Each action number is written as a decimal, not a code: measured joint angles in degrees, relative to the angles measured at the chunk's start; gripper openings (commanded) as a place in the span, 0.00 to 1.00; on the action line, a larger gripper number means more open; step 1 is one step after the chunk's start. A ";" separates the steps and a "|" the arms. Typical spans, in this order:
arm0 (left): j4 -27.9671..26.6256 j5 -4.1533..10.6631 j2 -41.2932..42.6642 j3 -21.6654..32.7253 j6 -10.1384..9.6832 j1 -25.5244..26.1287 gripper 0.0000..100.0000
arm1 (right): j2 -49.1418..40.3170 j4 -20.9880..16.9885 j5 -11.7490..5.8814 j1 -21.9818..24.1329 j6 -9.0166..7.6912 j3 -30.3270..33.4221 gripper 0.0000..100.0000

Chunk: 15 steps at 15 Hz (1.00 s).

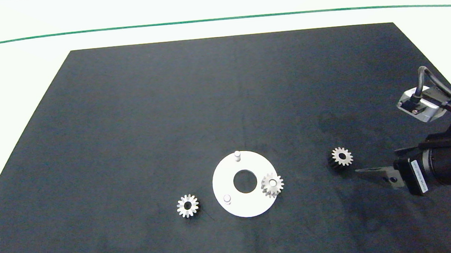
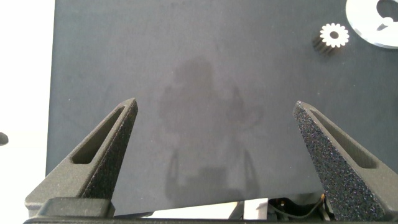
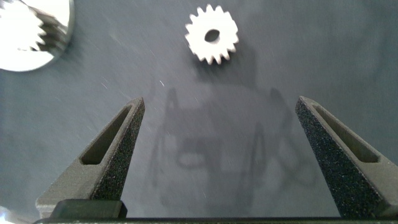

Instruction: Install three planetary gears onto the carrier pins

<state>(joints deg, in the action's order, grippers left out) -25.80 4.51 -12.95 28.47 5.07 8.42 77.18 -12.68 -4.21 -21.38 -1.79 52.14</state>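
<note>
White carrier disc (image 1: 230,182) lies flat on the black mat (image 1: 129,130), near the front centre of the table. It carries three upright carrier pins. One planetary gear (image 1: 272,184) is seated on the pin at the disc's right side, pin top visible through its bore. The far pin (image 1: 237,155) and the near-left pin (image 1: 227,199) are bare.

Two gears are loose on the mat. One gear (image 1: 187,206) lies flat just left of the disc, apart from its rim; it also shows in the left wrist view (image 2: 334,35) beside the disc edge (image 2: 360,18). The other gear (image 1: 341,156) lies flat to the right of the disc, well apart from it.

Right gripper (image 1: 364,170) comes in from the right edge, low over the mat, just beside and in front of the right-hand gear. Its fingers (image 3: 112,155) are spread wide with nothing between them; that gear (image 3: 211,35) lies ahead of the tips, untouched.

Left gripper (image 2: 214,109): out of the head view, jaws wide apart, holding nothing, over bare mat.
</note>
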 measured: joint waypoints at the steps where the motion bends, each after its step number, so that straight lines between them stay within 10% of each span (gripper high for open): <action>1: 0.00 0.00 0.07 0.00 0.00 0.00 1.00 | 0.50 1.11 -0.15 -0.26 -0.02 0.09 1.00; 15: 0.02 0.02 0.05 0.41 -0.09 0.01 1.00 | 13.39 12.63 -0.33 -0.52 -0.38 0.01 0.94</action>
<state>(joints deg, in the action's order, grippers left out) -25.77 4.53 -12.90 28.88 4.99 8.44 90.56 -0.05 -4.53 -21.91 -2.17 52.15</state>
